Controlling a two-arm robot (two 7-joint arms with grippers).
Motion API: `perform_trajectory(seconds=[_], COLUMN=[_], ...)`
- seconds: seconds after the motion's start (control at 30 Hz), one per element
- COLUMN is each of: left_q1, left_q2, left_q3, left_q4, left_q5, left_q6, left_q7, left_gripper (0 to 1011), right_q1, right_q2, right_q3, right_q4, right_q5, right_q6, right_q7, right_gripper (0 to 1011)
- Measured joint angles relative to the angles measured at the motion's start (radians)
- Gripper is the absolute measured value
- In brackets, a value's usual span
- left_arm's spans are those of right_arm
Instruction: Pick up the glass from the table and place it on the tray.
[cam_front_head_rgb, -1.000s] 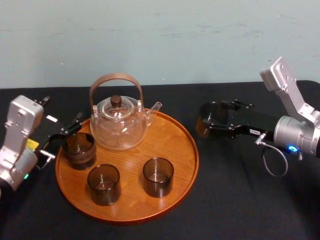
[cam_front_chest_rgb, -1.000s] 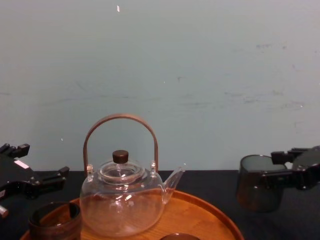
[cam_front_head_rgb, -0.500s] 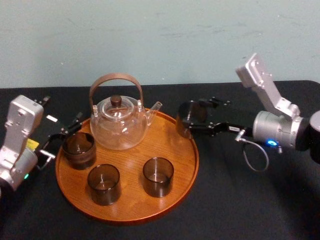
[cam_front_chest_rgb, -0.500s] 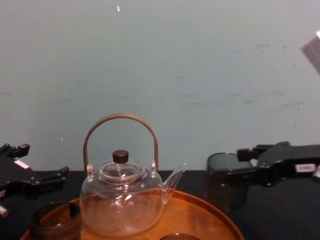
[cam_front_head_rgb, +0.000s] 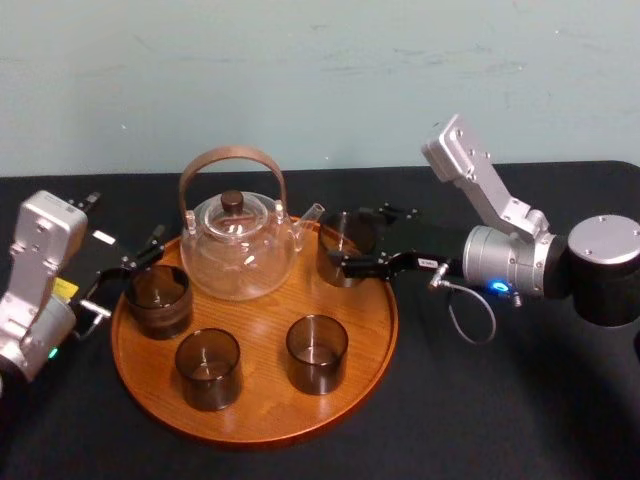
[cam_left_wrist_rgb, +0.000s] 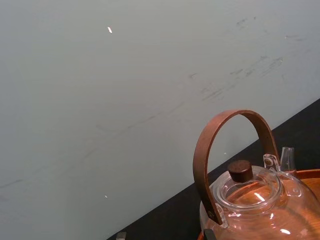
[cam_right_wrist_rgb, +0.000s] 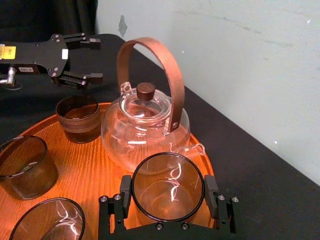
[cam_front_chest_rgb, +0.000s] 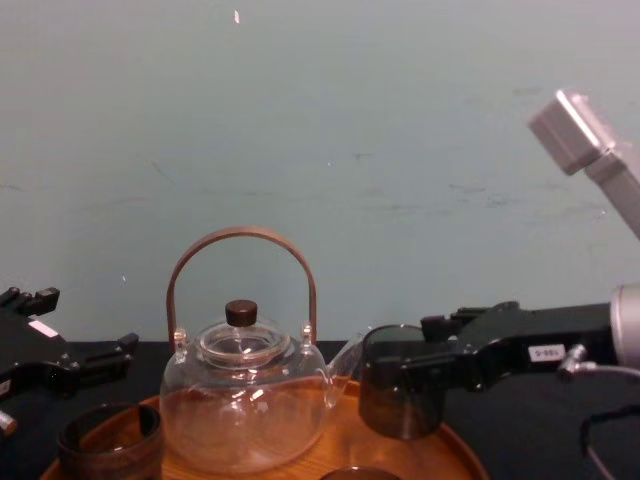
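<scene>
Silver-grey arms (cam_front_head_rgb: 512, 262) with black jaws, looped grey cable (cam_front_head_rgb: 470, 341), blue light (cam_front_head_rgb: 497, 288).

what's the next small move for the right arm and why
Probably lower the right gripper straight down: it's shut on the glass over bare tray beside the teapot spout, seemingly not yet set down. The left gripper sits open beside the tray.

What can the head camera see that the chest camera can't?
Head camera extras: the front-left glass seen from above, and the right arm's blue light. Chest camera extras: a side look at the held glass, with its base down near the tray; I cannot tell if they touch. Both: the teapot, the tray, the right gripper shut on the held glass, and the open left gripper parked at the tray's left.
</scene>
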Motion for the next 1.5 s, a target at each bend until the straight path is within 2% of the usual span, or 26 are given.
perform_trajectory(seconds=[0.27,0.73,1.5], left_q1=[0.0,0.0,0.0], left_q2=[0.0,0.0,0.0], left_q3=[0.0,0.0,0.0], left_q4=[0.0,0.0,0.0], left_q5=[0.0,0.0,0.0], left_q6=[0.0,0.0,0.0], left_q7=[0.0,0.0,0.0], left_gripper=[1001,1001,1001], right_q1=[0.014,0.022,0.024], right_q2=[-0.023,-0.047,-0.059], right_q3=[-0.02,-0.027,-0.038], right_q4=[0.047,0.106,0.134], right_q5=[-0.007,-0.008,-0.019], right_q6=[-0.005,-0.017,-0.016], right_q7=[0.007,0.015,0.019], right_gripper=[883,883,883])
